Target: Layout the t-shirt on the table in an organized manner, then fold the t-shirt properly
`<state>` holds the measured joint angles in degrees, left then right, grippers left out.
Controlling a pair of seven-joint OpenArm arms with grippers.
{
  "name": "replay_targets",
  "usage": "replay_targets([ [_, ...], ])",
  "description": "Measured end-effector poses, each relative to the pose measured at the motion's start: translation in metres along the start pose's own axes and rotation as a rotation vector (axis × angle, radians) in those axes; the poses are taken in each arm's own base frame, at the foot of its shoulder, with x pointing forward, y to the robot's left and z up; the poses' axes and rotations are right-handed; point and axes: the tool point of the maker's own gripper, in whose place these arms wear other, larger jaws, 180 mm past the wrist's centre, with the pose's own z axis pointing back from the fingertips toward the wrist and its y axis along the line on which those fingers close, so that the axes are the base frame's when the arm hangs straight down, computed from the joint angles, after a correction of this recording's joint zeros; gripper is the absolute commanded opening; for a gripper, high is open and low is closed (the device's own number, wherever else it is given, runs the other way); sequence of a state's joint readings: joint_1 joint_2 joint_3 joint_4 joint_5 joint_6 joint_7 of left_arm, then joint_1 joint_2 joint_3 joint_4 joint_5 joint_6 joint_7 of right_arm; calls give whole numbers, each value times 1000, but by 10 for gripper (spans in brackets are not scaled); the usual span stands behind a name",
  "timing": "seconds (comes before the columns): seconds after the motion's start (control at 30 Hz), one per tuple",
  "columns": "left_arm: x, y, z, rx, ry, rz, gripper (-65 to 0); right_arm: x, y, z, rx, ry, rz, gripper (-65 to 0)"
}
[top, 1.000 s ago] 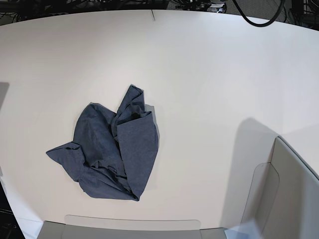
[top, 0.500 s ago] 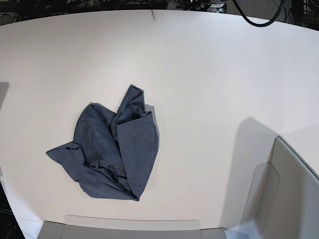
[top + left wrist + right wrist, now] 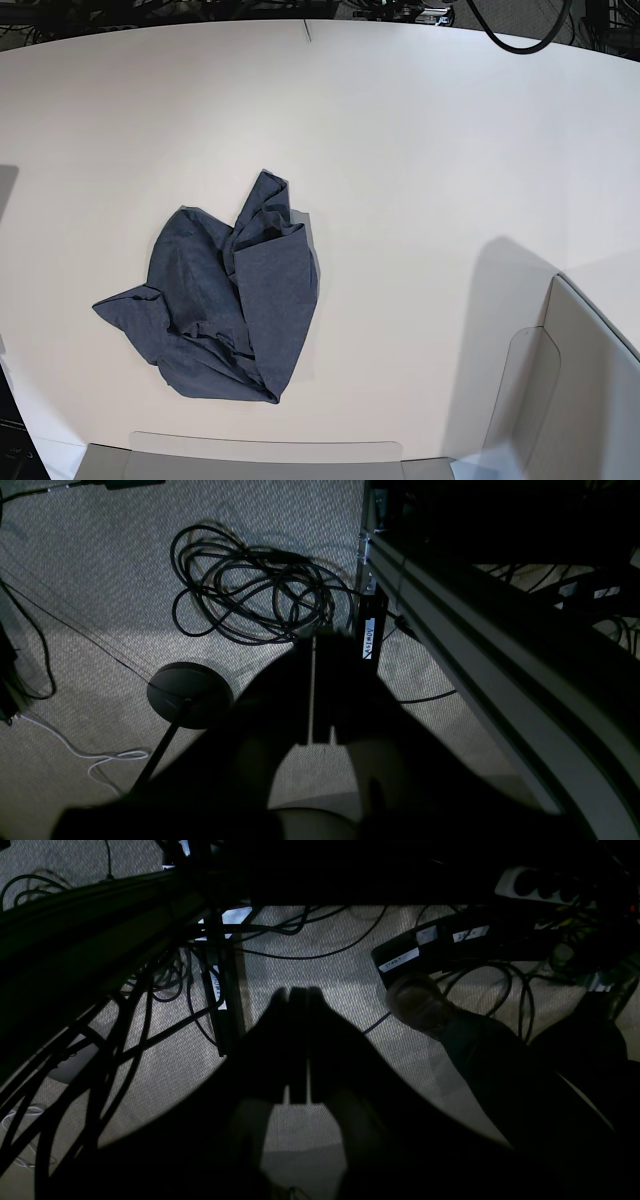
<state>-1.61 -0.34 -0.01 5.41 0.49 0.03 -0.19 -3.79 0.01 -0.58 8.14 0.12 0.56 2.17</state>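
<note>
**Ana:** Nothing has moved since the earlier frames. The dark heathered blue-grey cotton t-shirt (image 3: pixel 225 305) lies in the same crumpled heap on the smooth off-white desk (image 3: pixel 420 150), left of centre in the base view and near the front edge.

**Ben:** And the arms?

**Ana:** Neither shows over the desk. Both wrist views look down at grey carpet. The left pincer (image 3: pixel 320 680) hangs above a coil of black cable (image 3: pixel 250 590) with its jaws pressed together on nothing. The right pincer (image 3: pixel 298 1040) is the same, closed and empty, beside a tangle of cables (image 3: pixel 165 975).

**Ben:** What could go wrong from here?

**Ana:** I'd judge the first grasp is the risk. The cloth is doubled over itself, so a pinch into the middle could catch several layers and lift the whole bundle instead of opening it. It also sits close to the front edge, and a careless drag could pull part of it off.

**Ben:** How does it look?

**Ana:** Bunched, with one point sticking up toward the far side, another out to the left, and a deep fold down the middle. No lettering shows, and I can't pick out the collar or hem.
</note>
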Motion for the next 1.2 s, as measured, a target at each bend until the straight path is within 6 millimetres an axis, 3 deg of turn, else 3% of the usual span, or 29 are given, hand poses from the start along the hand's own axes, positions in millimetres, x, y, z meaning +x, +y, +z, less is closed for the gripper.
replay_targets([
  [0.2, 3, 4, 0, 6, -7, 0, -650, -5, -2, 1, -4, 2, 1, -648],
  [0.37, 4, 15, 6, 23, -80, 5, -650, -22, -22, 12, -35, -29, 19, -648],
  [0.57, -24, 37, 22, 58, -116, -9, -650, -42, -60, 43, -96, -116, 65, -648],
  [0.67, -40, 54, 36, 83, -132, -31, -650, -47, -62, 67, -94, -167, 87, -648],
  [0.73, -38, 59, 46, 89, -166, -43, -650, -48, -65, 85, -87, -203, 114, -648],
  [0.83, -39, 73, 69, 110, -212, -77, -650, -43, -83, 115, -115, -252, 160, -648],
  [1.0, -40, 88, 119, 132, -234, -145, -650, -8, -93, 167, -112, -394, 253, -648],
  [1.1, -34, 84, 153, 133, -264, -182, -650, 9, -95, 201, -110, -468, 290, -648],
  [1.2, -14, 74, 190, 119, -331, -215, -650, 28, -110, 235, -159, -530, 296, -648],
])
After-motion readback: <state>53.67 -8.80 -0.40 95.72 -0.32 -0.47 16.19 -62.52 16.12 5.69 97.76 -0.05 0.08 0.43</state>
